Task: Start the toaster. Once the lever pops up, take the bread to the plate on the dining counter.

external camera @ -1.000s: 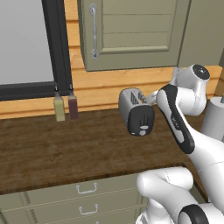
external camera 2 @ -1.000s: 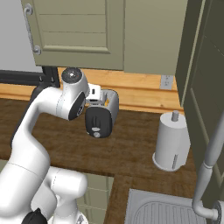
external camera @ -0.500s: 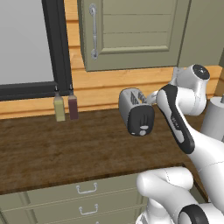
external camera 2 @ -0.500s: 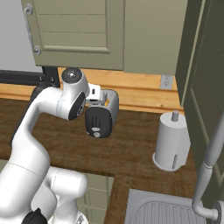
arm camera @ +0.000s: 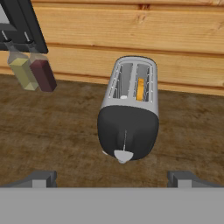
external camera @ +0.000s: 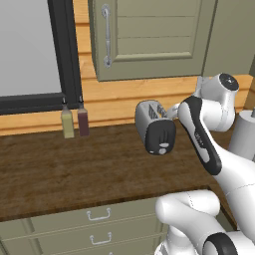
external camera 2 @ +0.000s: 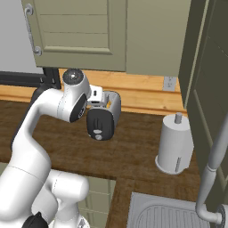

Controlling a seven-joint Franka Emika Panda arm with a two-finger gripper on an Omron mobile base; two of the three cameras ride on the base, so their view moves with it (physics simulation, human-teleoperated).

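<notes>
Hand view looks down on the toaster (arm camera: 130, 116), standing on the dark wood countertop (arm camera: 57, 131) close against the plank wall (arm camera: 131, 39), black end panel and lever (arm camera: 123, 155) turned toward the camera. Shows the bread (arm camera: 140, 89) as an orange-tan sliver sunk in the right-hand slot, left slot dark. Finds the gripper (arm camera: 112, 178) with jaws spread wide and nothing between them, tips low at either side, short of the toaster and not touching it. Places two small bottles, one olive (arm camera: 22, 72) and one dark red (arm camera: 42, 73), side by side against the wall beside the black window frame (arm camera: 22, 24). Right base view adds a paper towel roll on an upright holder well apart on the same counter, near the sink (external camera 2: 173, 216).
</notes>
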